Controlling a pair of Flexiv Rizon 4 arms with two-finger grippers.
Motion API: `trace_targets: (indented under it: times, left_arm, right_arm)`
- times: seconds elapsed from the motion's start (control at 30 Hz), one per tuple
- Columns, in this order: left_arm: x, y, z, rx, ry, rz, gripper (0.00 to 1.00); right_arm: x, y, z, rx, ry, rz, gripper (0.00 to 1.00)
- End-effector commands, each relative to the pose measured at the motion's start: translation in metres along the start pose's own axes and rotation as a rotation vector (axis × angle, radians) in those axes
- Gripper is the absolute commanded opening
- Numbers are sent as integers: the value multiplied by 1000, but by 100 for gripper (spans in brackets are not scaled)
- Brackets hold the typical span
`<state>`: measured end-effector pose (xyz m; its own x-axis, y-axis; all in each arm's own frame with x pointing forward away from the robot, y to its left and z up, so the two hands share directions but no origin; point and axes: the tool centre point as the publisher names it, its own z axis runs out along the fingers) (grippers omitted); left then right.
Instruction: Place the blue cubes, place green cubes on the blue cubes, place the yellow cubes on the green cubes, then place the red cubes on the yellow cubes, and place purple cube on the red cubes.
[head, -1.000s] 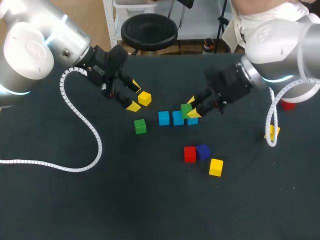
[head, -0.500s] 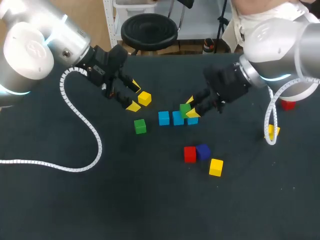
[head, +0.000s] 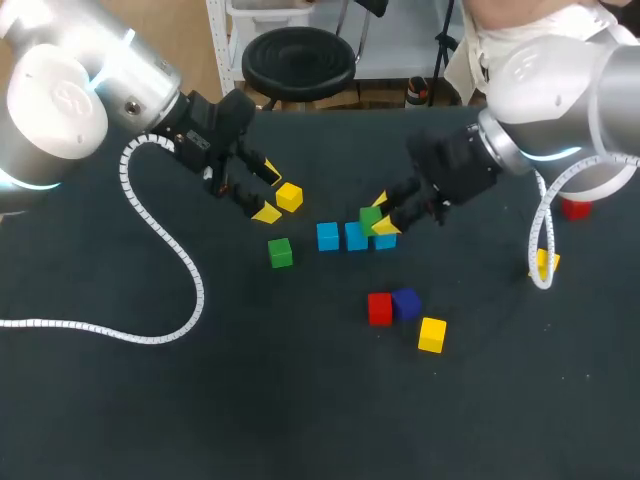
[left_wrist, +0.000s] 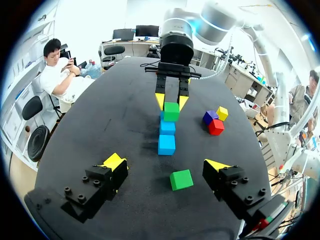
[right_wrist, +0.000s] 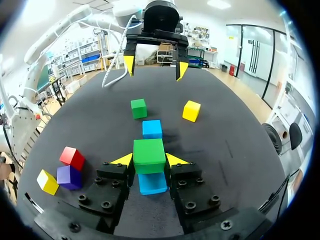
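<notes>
- Our right hand (head: 378, 215) is clenched on a green cube (head: 371, 220). In the right wrist view its two yellow tips press this cube from both sides.
- The held green cube is over the row of blue cubes (head: 327, 236) in the middle of the counter (head: 200, 400), at the end of the row nearest to the right arm. We cannot tell if it touches the blue one under it.
- The row has three blue cubes lying side by side, close together.
- Our left hand (head: 268, 193) is released, with its fingers wide apart, and it holds nothing. It hangs over the counter on the left arm's side, apart from the row.
- A yellow cube (head: 289, 197) lies just beside the left hand, on the side toward the row.
- A second green cube (head: 280, 252) lies alone on the counter, near the free end of the row. In the left wrist view it is a little ahead of the open fingers.
- A red cube (head: 379, 309) and a purple cube (head: 406, 303) lie touching each other, on the robot's side of the row and apart from it.
- Another yellow cube (head: 432, 334) lies just beside these two.
- Near the right arm, a red piece (head: 575, 208) and a yellow piece (head: 553, 262) show partly behind a white cable (head: 543, 235). They are too hidden for us to say more.
</notes>
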<state>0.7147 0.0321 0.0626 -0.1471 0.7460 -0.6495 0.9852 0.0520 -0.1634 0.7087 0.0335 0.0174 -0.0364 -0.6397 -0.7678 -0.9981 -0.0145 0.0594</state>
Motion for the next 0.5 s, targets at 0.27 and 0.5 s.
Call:
trace_targets:
  times: [0.27, 0.5]
  left_arm:
    - [0, 1, 0, 2, 3, -1, 100]
    - [0, 1, 0, 2, 3, -1, 100]
  right_arm:
    - [0, -4, 1, -12, -3, -2, 39]
    - [0, -4, 2, -22, -4, -4, 53]
